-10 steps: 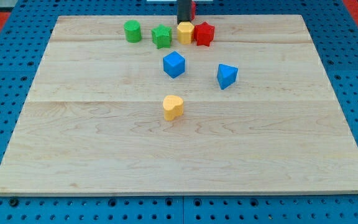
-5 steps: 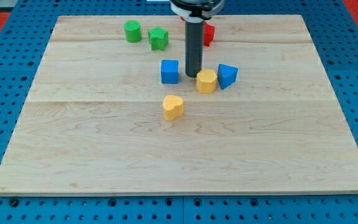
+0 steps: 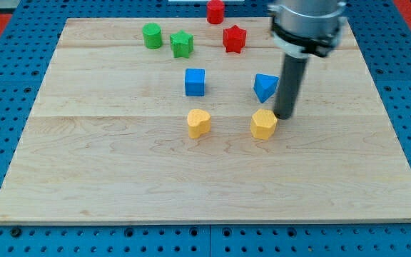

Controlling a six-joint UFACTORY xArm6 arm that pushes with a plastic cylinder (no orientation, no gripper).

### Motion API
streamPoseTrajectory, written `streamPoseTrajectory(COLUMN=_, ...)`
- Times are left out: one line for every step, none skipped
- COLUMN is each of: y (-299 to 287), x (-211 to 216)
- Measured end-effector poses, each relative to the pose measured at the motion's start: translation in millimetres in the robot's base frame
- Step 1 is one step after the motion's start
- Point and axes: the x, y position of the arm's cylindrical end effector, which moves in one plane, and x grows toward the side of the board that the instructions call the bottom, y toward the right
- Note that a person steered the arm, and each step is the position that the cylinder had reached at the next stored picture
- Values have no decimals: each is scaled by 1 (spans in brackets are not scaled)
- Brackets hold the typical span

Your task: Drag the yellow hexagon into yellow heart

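**Rod planted beside the yellow hexagon, heart off to its left**

From my remote seat I see the arm entering from the view's top right, its pale collar blurred, with the dark rod hanging almost straight down onto the wooden desk. My tip stands just at the upper right edge of the yellow hexagon, touching it or very nearly so; I cannot tell which. This tool has no jaws to set wide or narrow: it is a plain rod and it holds nothing, only pressing at desk height.

The yellow hexagon lies a little right of the desk's middle. The yellow heart sits at about the same height in the view, off to the hexagon's left, with bare wood between them; the two are clearly apart.

Just above the hexagon and close to the rod's left side is the blue triangular block, near the rod's shaft but apparently not touching it. The blue cube stands above the yellow heart, apart from it. Toward the view's top, the green cylinder and the green star sit near each other, the star to the right. The red star lies further right, and a red block, its shape unclear, sits at the desk's very top edge.
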Motion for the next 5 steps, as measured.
streamPoseTrajectory(y=-1, x=9)
streamPoseTrajectory(y=-28, x=22)
streamPoseTrajectory(y=-60, x=26)
streamPoseTrajectory(y=-83, x=26)
streamPoseTrajectory(y=-67, x=25)
